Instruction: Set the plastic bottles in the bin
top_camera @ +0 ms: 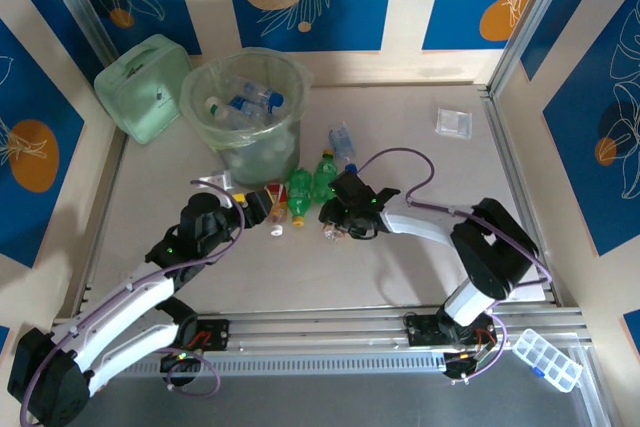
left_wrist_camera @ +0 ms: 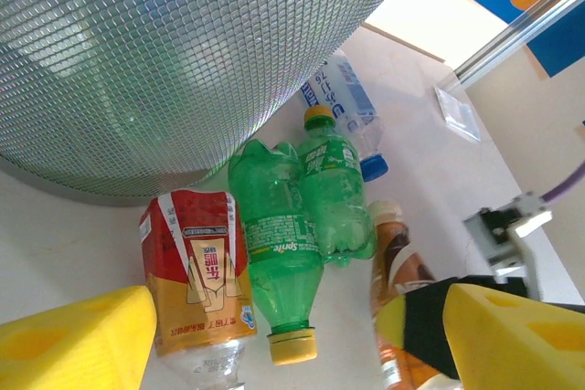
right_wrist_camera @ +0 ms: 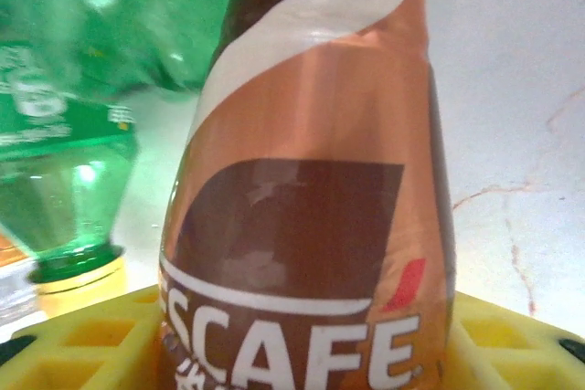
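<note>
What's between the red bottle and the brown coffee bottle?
A green bottle and a second green bottle lie between the red bottle and brown coffee bottle, in the left wrist view.

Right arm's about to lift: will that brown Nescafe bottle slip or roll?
The Nescafe bottle wears a glossy shrink sleeve, so it is probably slippery in the right gripper. It seems to taper away from the grip, so it could squirt out forward. Round and lying on the table, it would likely roll if dropped.

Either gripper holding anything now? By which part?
Right gripper is closing on the orange Nescafe bottle, with its fingers on either side of the bottle's wide labelled body. Left gripper is open, holding nothing.
</note>
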